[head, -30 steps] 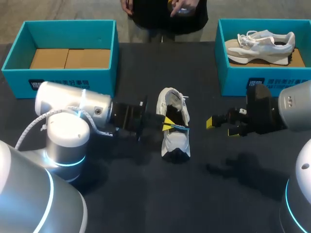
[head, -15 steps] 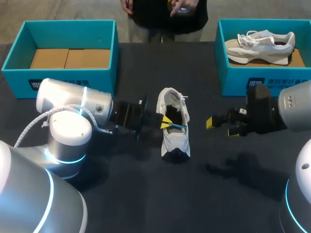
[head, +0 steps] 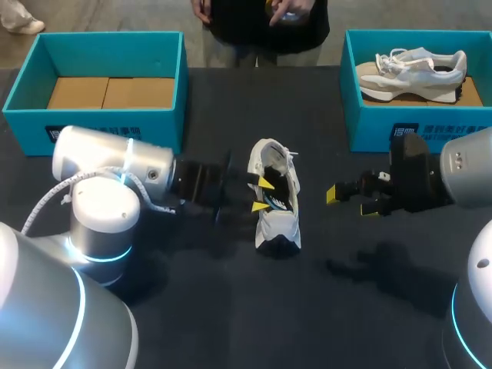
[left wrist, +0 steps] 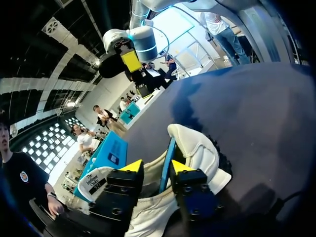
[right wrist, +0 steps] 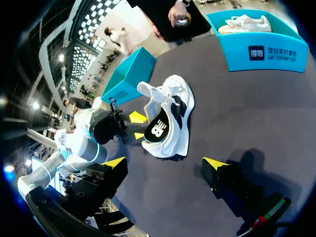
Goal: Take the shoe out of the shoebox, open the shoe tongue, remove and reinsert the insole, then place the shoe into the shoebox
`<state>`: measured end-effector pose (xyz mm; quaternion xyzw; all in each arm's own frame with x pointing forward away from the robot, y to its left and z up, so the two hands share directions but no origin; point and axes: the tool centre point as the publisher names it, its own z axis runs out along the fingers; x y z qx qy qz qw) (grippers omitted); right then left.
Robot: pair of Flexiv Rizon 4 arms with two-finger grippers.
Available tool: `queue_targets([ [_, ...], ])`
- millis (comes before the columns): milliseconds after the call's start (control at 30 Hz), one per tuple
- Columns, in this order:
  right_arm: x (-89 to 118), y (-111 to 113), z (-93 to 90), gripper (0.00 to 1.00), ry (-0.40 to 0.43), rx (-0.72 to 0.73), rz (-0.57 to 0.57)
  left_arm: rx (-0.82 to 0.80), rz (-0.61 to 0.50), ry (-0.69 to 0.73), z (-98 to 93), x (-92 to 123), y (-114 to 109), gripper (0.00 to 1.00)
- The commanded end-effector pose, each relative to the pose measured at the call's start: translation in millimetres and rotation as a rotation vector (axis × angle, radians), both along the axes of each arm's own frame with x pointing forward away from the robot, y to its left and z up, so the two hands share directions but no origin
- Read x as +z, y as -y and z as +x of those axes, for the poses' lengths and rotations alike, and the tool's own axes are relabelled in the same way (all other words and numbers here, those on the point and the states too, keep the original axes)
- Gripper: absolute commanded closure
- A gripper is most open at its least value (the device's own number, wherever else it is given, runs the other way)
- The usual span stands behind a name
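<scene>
Now the left gripper (left wrist: 154,169), fingers narrowly apart, has the insole (right wrist: 160,129) between them (not clamped, I judge), half out of the shoe (head: 277,223) at the table's (head: 231,307) middle. Beyond, the right gripper (head: 352,201) stands wide and empty. Unheld, the shoe may slide when pushed.

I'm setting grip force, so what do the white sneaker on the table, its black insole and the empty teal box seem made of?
White-and-black sneaker: probably synthetic leather and mesh, with a matte, softly creased look. Black insole: likely fabric-faced foam, judging by how thin it is and its blue edge. Empty teal open-topped box: cardboard, with a matte printed outside and bare brown flaps inside.
</scene>
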<state>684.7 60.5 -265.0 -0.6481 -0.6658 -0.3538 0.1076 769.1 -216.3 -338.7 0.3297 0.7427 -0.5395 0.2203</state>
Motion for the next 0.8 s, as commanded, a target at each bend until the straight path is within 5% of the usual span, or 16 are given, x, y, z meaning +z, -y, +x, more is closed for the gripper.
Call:
queue_targets([
  [33,0.0,-0.4,-1.8,0.00,0.001,-0.002,0.000,-0.006,0.003,-0.008,-0.9,-3.6,1.3,0.97],
  [567,0.0,-0.4,-1.8,0.00,0.001,-0.002,0.000,-0.041,0.046,-0.042,-7.2,-11.4,5.8,1.00],
  [633,0.0,-0.4,-1.8,0.00,0.001,-0.002,0.000,-0.041,0.045,-0.039,-8.2,-7.4,3.8,0.54],
  [733,0.0,-0.4,-1.8,0.00,0.001,-0.002,0.000,-0.042,0.042,-0.026,-9.5,-0.3,0.6,0.51],
  [800,0.0,-0.4,-1.8,0.00,0.001,-0.002,0.000,-0.044,0.040,-0.017,-10.4,5.6,-1.4,0.31],
])
